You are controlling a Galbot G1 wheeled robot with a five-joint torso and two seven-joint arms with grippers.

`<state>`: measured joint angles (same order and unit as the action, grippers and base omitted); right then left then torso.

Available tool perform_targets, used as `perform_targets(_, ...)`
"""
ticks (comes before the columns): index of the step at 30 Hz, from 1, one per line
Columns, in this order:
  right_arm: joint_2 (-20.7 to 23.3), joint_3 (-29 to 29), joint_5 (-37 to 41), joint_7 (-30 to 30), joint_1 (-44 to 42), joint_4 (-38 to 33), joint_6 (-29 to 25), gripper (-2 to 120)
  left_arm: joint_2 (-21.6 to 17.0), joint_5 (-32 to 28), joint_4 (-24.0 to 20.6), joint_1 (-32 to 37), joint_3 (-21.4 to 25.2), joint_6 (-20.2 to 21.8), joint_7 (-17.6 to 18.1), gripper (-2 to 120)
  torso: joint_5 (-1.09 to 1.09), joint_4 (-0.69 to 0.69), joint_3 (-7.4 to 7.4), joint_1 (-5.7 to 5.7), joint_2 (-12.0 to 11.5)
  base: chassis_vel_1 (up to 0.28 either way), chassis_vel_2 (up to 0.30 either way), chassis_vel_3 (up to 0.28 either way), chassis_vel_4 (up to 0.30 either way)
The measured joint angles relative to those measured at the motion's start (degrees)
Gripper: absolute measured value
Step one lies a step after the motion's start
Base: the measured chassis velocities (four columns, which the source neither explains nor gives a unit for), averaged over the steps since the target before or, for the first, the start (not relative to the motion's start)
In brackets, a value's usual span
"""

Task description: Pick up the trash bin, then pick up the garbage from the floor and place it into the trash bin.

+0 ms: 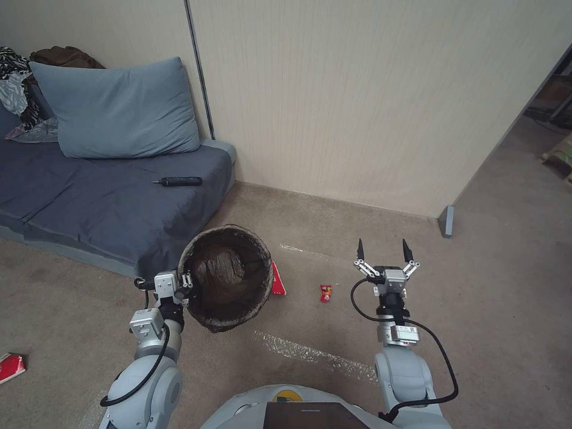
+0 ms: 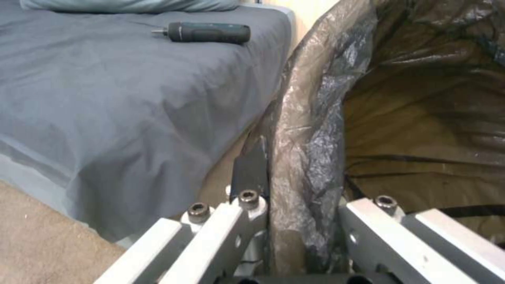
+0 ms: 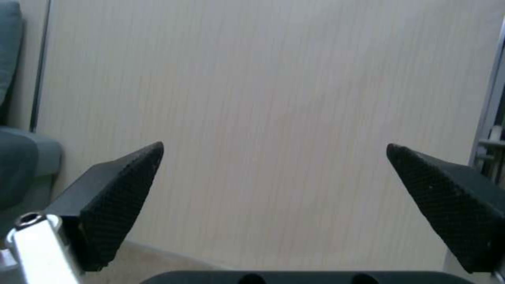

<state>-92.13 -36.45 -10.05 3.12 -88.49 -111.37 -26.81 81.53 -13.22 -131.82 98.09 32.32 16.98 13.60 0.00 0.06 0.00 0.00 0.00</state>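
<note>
Your left claw is clamped shut on the near-left rim of the trash bin; in the left wrist view one finger sits outside the rim, the other side goes inside, with the bag-covered rim pinched between. The bin looks tilted, mouth facing up toward you, dark bag lining the inside and folded over the rim. It's right by the near corner of the grey sofa; can't tell if the base touches the carpet.

Your right claw is wide open, holding nothing, hovering over the carpet to the right of the bin, fingers pointing at the beige wall.

Garbage on the floor: a red-white wrapper tucked against the bin's right side, a small red packet between bin and right claw, another red-white wrapper at the far left edge of the carpet.

On the sofa: a blue-grey pillow at the back, a dark screwdriver lying on the seat, well apart from the bin.
</note>
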Motion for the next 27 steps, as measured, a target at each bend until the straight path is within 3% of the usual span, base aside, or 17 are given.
perform_targets(4, 0.00, -0.19, -2.73, 0.37, 1.06, 1.26, -3.47, 100, 0.00, -0.01, -0.13, -0.02, 0.17, -0.05, 0.03, 3, 0.00, 0.00, 0.00, 0.00, 0.00, 0.000, 0.000, 0.000, 0.000)
perform_targets(13, 0.00, 0.80, -3.77, 1.29, 2.24, 1.28, -2.42, 100, -0.14, -0.09, -2.17, -1.05, 0.95, -0.15, -0.29, 3, 0.00, 0.00, 0.00, 0.00, 0.00, 0.000, 0.000, 0.000, 0.000)
perform_targets(27, 6.84, 7.17, 9.61, 4.80, 4.72, -0.84, 16.19, 100, -1.50, -0.09, -4.25, -5.42, 0.67, 0.94, -2.11, 3, 0.01, 0.01, 0.00, 0.00, 0.00, 0.000, 0.000, 0.000, 0.000)
